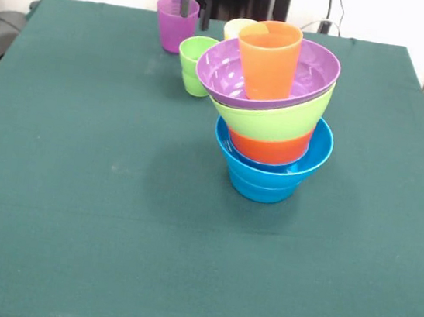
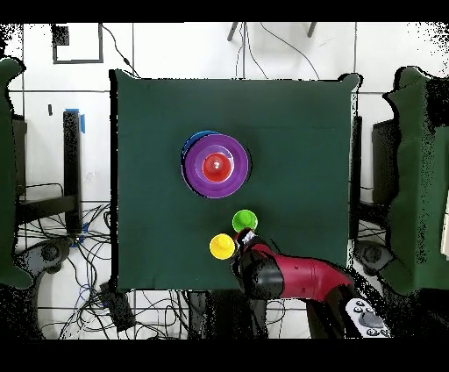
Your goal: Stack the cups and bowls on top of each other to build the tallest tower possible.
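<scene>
One tower [image 1: 273,120] of four bowls plus orange cup [image 1: 268,59], three loose cups, tool [image 1: 194,8] state unclear

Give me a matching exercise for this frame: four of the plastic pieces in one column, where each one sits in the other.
Things:
1. orange plastic cup
2. large blue plastic bowl
3. purple plastic cup
4. green plastic cup

Places:
A. bottom of the tower
B. under the end effector
C. inside the large purple plastic bowl
D. alone on the cloth, just beside the tower

Pairs: 1-C, 2-A, 3-B, 4-D
</scene>
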